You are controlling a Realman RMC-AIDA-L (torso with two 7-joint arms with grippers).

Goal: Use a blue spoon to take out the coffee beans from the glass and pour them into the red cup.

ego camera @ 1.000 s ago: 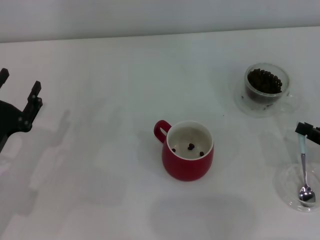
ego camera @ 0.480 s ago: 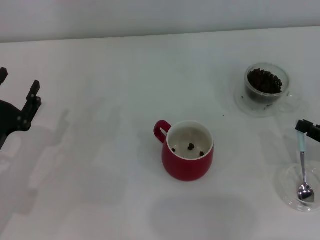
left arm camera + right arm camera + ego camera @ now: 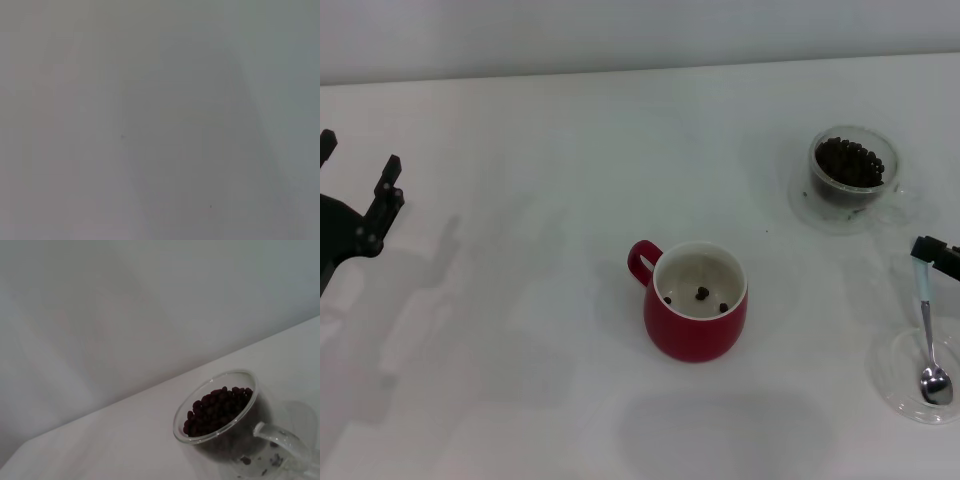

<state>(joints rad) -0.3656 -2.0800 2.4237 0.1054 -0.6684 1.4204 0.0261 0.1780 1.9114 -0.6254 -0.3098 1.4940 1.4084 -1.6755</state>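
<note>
Head view: the red cup (image 3: 696, 302) sits mid-worktop (image 3: 520, 300) with a few coffee beans (image 3: 702, 293) in it, the glass (image 3: 851, 172) full of beans is off at the far right, and the right gripper (image 3: 932, 252) has its jaws pinched on the pale handle of the blue spoon (image 3: 930, 340), whose bowl rests in a flat clear dish (image 3: 905, 385) near the right edge, while the left gripper (image 3: 360, 180) hangs at the left edge, jaws spread and empty. Left wrist view is just blank grey surface. Right wrist view shows the glass (image 3: 225, 412) close up, the beans (image 3: 215, 407) heaped inside, standing on the white worktop (image 3: 100, 445).
</note>
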